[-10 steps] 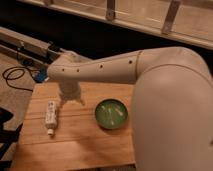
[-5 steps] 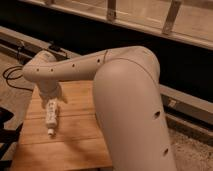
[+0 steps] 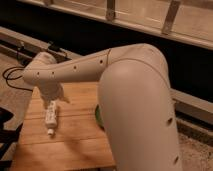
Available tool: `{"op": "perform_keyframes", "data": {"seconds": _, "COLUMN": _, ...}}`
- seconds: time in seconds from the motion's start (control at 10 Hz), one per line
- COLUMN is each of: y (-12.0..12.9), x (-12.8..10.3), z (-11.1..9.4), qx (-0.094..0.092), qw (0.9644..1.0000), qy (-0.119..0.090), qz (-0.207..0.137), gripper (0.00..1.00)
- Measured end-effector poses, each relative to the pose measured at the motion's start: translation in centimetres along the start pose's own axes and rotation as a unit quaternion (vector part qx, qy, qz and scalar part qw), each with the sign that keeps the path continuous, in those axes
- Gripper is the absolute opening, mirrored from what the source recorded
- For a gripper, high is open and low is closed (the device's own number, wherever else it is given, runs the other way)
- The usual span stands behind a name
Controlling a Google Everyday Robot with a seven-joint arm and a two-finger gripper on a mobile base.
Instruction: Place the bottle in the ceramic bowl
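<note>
The small white bottle (image 3: 51,117) lies flat on the wooden table (image 3: 75,140), left of centre, with its narrow cap end toward the near edge. My gripper (image 3: 54,98) hangs from the white arm above the bottle's far end; I cannot tell whether it touches. The ceramic bowl (image 3: 97,116) shows only as a thin green sliver to the right of the bottle. The rest of it is hidden behind my large white upper arm (image 3: 135,100).
Black cables (image 3: 12,75) lie on the floor to the left of the table. A dark wall with a metal rail (image 3: 150,20) runs behind. A dark object (image 3: 5,117) stands at the table's left edge.
The arm has shifted from covering the bowl fully to showing a green sliver of it. The gripper stays over the bottle's far end. The bottle has not moved.
</note>
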Motion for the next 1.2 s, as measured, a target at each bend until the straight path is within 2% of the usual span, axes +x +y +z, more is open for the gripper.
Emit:
{"op": "perform_keyframes", "data": {"seconds": 0.2, "y": 0.7, "x": -0.4, "z": 0.8, "qx": -0.002, "qw": 0.9998, "qy": -0.001, "qz": -0.018, "gripper": 0.65}}
{"op": "perform_keyframes", "data": {"seconds": 0.4, "y": 2.1, "x": -1.2, "z": 2.8, "qx": -0.012, "qw": 0.9994, "qy": 0.007, "qz": -0.032, "gripper": 0.65}}
{"op": "perform_keyframes", "data": {"seconds": 0.7, "y": 4.0, "x": -2.2, "z": 5.5, "qx": -0.032, "qw": 0.9978, "qy": 0.029, "qz": -0.051, "gripper": 0.65}}
{"op": "perform_keyframes", "data": {"seconds": 0.9, "y": 5.4, "x": -3.6, "z": 7.2, "qx": -0.052, "qw": 0.9960, "qy": 0.044, "qz": -0.057, "gripper": 0.65}}
{"op": "perform_keyframes", "data": {"seconds": 1.2, "y": 8.1, "x": -4.5, "z": 9.7, "qx": -0.071, "qw": 0.9925, "qy": 0.063, "qz": -0.077, "gripper": 0.65}}
